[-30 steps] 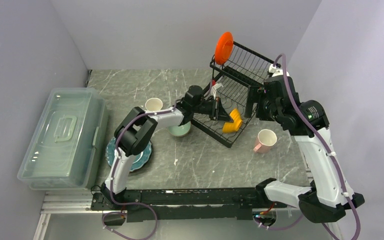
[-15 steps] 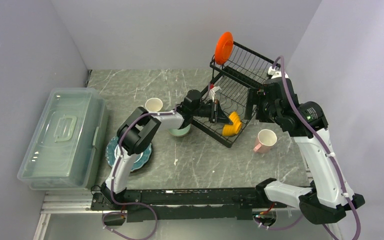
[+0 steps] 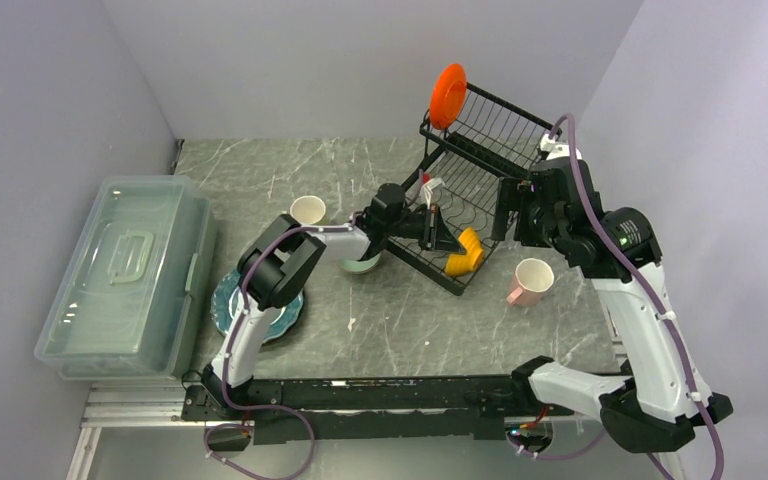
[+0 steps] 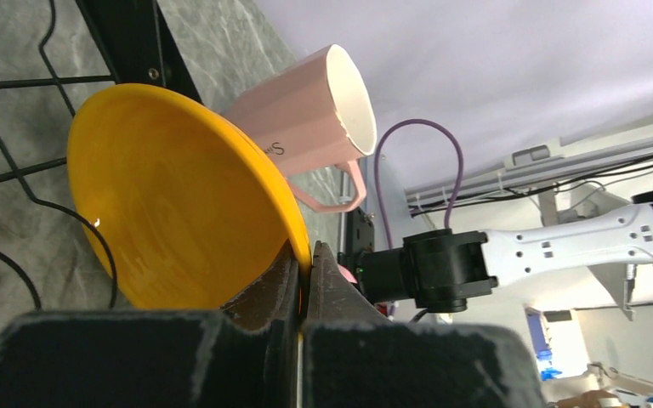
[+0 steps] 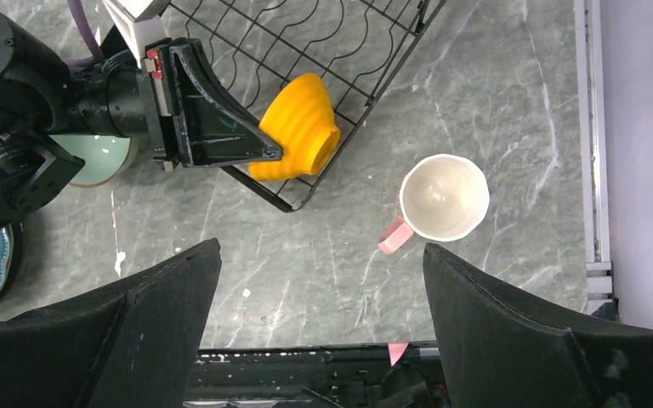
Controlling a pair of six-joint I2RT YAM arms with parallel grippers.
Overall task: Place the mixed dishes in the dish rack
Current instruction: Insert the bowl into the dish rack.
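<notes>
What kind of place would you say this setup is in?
Probably a robotics lab bench, not a kitchen: plain partition walls box in a marble-look table, with robot arms mounted at its edge near a dish rack.

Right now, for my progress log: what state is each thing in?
orange-yellow bowl: on its side over dish rack, rim gripped
left gripper: shut on orange-yellow bowl
right gripper: open, empty
pink mug: upright on table
pale yellow mug: upright on table
orange-red plate: on edge atop dish rack
pale green bowl: upright on table
teal plates: flat on table
clear bin: lid shut
</notes>
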